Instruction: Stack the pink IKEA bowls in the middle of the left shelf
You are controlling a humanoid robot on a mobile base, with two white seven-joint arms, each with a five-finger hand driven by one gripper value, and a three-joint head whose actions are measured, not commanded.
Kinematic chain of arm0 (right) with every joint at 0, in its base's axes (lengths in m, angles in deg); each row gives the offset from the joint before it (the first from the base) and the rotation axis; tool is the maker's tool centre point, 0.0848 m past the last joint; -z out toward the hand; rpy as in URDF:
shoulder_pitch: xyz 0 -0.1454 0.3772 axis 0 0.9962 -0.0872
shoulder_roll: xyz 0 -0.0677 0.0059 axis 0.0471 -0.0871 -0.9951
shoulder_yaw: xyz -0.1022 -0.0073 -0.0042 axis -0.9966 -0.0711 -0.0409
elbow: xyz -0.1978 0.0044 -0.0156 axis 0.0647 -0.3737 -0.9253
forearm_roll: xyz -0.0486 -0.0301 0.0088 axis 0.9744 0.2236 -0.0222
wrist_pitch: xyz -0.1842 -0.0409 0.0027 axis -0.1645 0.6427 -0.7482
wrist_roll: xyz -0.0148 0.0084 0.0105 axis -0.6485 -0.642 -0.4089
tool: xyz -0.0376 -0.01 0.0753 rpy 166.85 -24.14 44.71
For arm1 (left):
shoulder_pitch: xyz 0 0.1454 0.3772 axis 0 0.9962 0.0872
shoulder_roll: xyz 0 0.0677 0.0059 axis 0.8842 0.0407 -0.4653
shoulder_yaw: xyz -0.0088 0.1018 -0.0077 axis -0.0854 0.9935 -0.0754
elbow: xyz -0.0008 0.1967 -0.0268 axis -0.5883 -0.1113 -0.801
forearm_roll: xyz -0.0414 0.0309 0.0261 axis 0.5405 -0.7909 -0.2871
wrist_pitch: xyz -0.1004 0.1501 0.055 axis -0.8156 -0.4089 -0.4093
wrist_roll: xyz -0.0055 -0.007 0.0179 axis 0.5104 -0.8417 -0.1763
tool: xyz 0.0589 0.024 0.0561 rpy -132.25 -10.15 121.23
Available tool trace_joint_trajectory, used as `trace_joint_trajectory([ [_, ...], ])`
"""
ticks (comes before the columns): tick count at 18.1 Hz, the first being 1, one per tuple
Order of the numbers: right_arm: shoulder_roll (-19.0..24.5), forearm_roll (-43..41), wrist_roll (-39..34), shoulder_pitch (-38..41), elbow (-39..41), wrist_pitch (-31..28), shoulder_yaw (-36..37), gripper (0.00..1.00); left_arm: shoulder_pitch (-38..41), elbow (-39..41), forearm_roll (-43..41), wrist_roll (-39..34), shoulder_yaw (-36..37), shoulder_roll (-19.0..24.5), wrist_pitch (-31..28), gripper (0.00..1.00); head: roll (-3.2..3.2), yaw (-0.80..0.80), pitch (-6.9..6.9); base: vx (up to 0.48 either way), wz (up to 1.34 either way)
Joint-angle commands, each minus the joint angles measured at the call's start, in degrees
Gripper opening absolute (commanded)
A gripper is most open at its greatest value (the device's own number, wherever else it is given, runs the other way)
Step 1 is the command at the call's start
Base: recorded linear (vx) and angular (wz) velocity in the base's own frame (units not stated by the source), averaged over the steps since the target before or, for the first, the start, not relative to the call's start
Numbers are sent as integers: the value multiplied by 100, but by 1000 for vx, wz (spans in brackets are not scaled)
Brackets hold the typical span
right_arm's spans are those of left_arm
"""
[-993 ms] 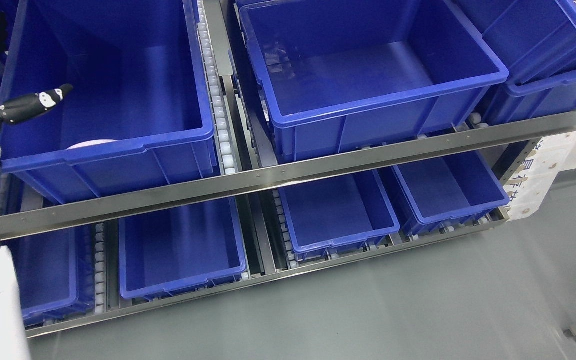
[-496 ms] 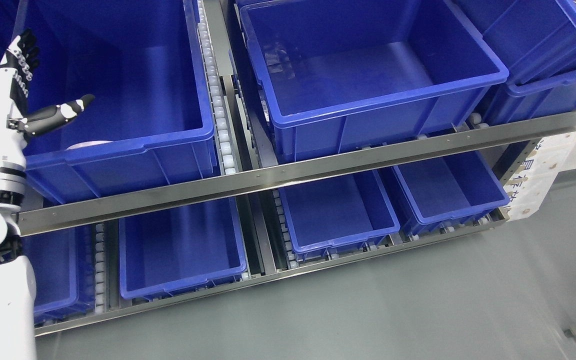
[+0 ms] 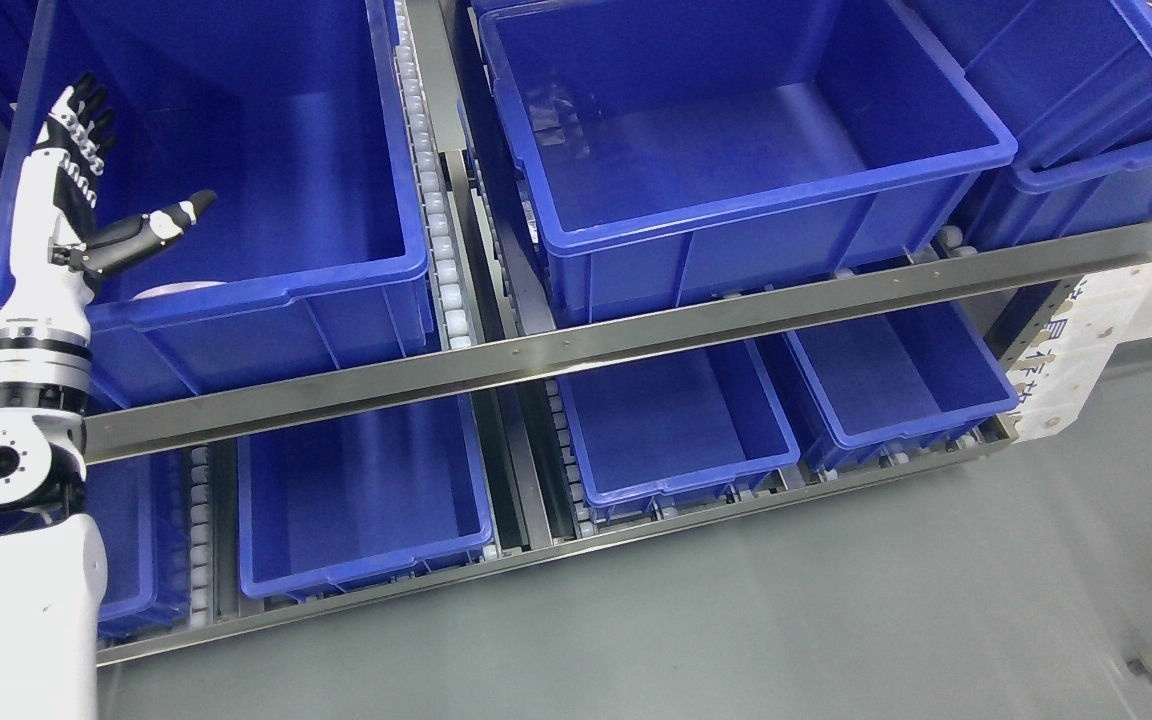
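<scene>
Pink bowl [image 3: 181, 289] low in the big blue bin [image 3: 356, 275], only its pale rim showing.
Left hand [image 3: 71, 215] hovers above that bin's near-left corner, fingers spread and holding nothing, apparently because the bowl is set down.

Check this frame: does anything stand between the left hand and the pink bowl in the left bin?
Partly. The left hand, fingers spread and holding nothing, is raised at the blue bin's near-left corner. The pink bowl lies inside, mostly hidden behind the bin's front wall, so the hand would have to go over the rim.
</scene>
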Motion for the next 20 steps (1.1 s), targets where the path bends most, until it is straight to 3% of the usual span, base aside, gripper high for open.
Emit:
trace_joint_trajectory([
  [1, -100, 0, -3, 9, 193, -3, 62, 100, -2, -181, 154, -84, 179, -43, -32, 100, 0, 0, 0, 0, 0],
  [20, -100, 0, -3, 9, 193, -3, 62, 100, -213, -330, 656, 206, 583, -210, -103, 100, 0, 0, 0, 0, 0],
])
